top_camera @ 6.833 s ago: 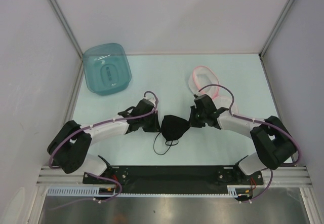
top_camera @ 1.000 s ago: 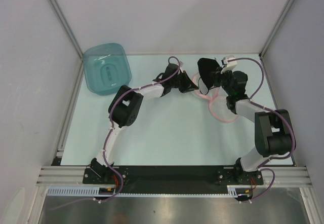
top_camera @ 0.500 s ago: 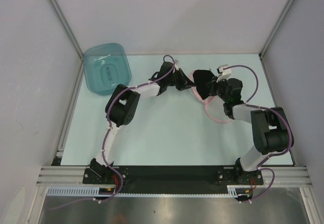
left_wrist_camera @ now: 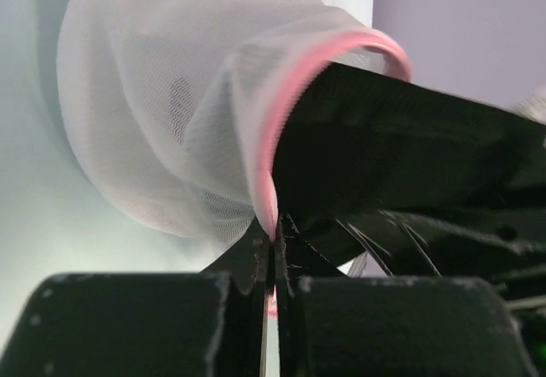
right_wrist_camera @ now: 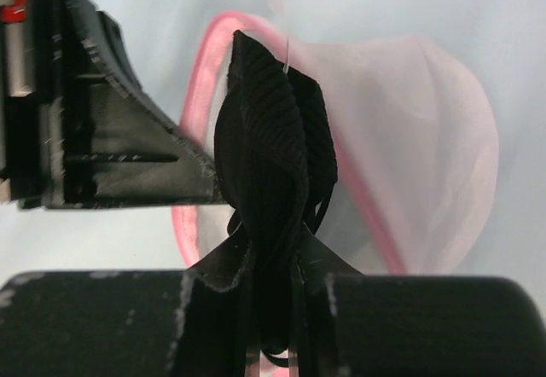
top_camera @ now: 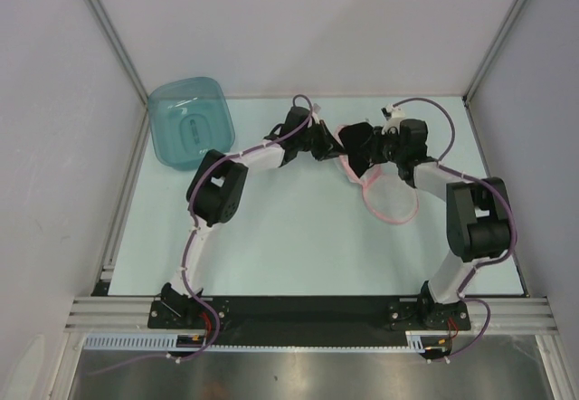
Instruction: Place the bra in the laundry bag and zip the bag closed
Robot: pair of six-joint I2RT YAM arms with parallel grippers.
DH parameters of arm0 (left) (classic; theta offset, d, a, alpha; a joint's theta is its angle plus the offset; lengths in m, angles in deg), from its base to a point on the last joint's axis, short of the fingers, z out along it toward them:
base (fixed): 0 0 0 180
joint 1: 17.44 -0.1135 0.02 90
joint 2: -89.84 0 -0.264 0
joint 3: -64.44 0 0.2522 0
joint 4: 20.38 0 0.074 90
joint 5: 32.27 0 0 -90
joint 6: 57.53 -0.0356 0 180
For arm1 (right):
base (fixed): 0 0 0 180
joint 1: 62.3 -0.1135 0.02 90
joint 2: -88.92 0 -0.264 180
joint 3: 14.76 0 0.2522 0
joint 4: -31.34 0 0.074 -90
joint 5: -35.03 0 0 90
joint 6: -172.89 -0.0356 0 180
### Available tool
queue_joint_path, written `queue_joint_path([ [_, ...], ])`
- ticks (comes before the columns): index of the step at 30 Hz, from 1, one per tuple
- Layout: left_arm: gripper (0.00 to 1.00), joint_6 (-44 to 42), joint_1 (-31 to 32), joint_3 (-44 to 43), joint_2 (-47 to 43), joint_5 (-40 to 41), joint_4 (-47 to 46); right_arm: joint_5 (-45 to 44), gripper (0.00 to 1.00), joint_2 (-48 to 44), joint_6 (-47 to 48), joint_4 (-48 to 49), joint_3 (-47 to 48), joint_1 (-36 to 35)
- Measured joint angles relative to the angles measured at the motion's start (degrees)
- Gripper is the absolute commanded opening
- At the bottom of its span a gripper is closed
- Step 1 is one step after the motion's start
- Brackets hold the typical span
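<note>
My left gripper (top_camera: 327,146) is shut on the pink zipper rim of the white mesh laundry bag (left_wrist_camera: 171,113) and holds one dome half open at the back middle of the table. My right gripper (top_camera: 374,149) is shut on the black bra (right_wrist_camera: 269,181), folded into a bunch, and holds it at the bag's mouth, against the pink rim (right_wrist_camera: 198,78). The bra (top_camera: 358,142) shows black between the two grippers from above. The bag's other half (top_camera: 391,201) lies flat on the table, ringed in pink. In the left wrist view the bra (left_wrist_camera: 384,155) fills the right side.
A teal translucent tub (top_camera: 191,121) stands upright at the back left. White walls close the table on the left, back and right. Both arms reach far back, their purple cables looping above them.
My right gripper has carried the bra back, up to the bag's mouth. My left gripper has moved far back and now holds the rim. Earlier the bra lay near the front between both grippers.
</note>
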Motion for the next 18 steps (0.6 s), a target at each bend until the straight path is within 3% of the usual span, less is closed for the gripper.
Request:
queue_joint_path([
  [10, 0.00, -4.0, 1.0, 1.6, -2.9, 0.0, 3.1, 7.4, 0.00, 12.1, -17.6, -9.8, 9.6, 1.4],
  [18, 0.00, -9.2, 1.9, 1.8, -5.8, 0.3, 6.9, 4.9, 0.00, 5.7, -15.7, -14.1, 5.0, -0.8],
])
